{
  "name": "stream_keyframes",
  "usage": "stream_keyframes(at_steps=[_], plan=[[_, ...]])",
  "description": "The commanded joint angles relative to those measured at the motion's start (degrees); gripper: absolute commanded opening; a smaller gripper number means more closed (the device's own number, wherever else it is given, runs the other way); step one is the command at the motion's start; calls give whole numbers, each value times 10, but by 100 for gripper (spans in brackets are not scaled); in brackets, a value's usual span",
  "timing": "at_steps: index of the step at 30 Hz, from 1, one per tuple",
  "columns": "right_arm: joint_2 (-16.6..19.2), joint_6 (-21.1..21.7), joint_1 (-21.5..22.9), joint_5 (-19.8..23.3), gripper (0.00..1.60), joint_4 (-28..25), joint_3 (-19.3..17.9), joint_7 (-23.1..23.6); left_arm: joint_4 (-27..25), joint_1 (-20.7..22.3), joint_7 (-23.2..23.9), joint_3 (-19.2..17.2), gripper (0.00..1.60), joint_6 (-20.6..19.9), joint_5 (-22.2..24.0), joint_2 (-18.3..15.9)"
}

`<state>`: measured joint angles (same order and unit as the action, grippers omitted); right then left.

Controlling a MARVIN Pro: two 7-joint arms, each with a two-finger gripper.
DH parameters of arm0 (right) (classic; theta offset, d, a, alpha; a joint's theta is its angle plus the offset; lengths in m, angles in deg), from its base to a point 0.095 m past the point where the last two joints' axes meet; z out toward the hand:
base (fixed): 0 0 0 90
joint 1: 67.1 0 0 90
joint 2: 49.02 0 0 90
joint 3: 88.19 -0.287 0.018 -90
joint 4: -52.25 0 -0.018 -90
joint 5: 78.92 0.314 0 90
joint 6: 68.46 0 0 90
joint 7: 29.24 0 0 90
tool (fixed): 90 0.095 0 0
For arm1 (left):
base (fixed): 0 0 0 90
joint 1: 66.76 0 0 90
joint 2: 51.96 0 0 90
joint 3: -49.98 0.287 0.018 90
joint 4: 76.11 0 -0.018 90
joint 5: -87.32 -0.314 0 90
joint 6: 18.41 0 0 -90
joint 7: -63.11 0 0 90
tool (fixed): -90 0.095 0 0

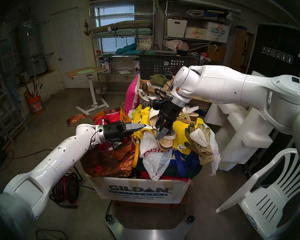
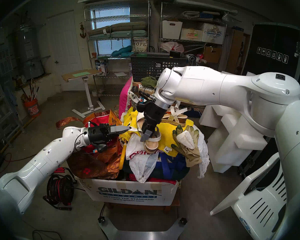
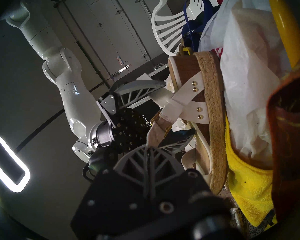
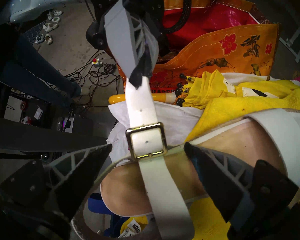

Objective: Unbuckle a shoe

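Nearby, left hand pinching the strap, right hand wide astride the buckle, yellow towel beside

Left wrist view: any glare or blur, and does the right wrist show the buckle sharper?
Left wrist: ring light blows out at the lower left, the near fingers are soft. Right wrist: the gold buckle is crisp and evenly lit, and the right gripper tips are dark.

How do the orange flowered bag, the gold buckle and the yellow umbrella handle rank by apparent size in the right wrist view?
Largest to smallest, as they look:
1. orange flowered bag, though partly hidden and cut off
2. gold buckle, magnified by being close to the camera
3. yellow umbrella handle, partly covered by the strap; 2 and 3 look alike, so unsure.
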<state>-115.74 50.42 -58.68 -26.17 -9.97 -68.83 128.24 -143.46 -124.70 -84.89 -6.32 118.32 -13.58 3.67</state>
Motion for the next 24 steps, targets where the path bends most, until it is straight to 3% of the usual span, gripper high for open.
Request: stream_keyframes(at_steps=[1, 16, 24], plan=[[9, -1, 12, -5, 160, -3, 0, 0, -8, 6, -25, -6, 0, 1, 9, 2], [36, -20, 15, 13, 160, -19, -30, -17, 1, 8, -21, 0, 0, -2, 5, 8], [34, -20, 15, 10, 160, -14, -26, -9, 13, 15, -29, 5, 0, -7, -2, 14]])
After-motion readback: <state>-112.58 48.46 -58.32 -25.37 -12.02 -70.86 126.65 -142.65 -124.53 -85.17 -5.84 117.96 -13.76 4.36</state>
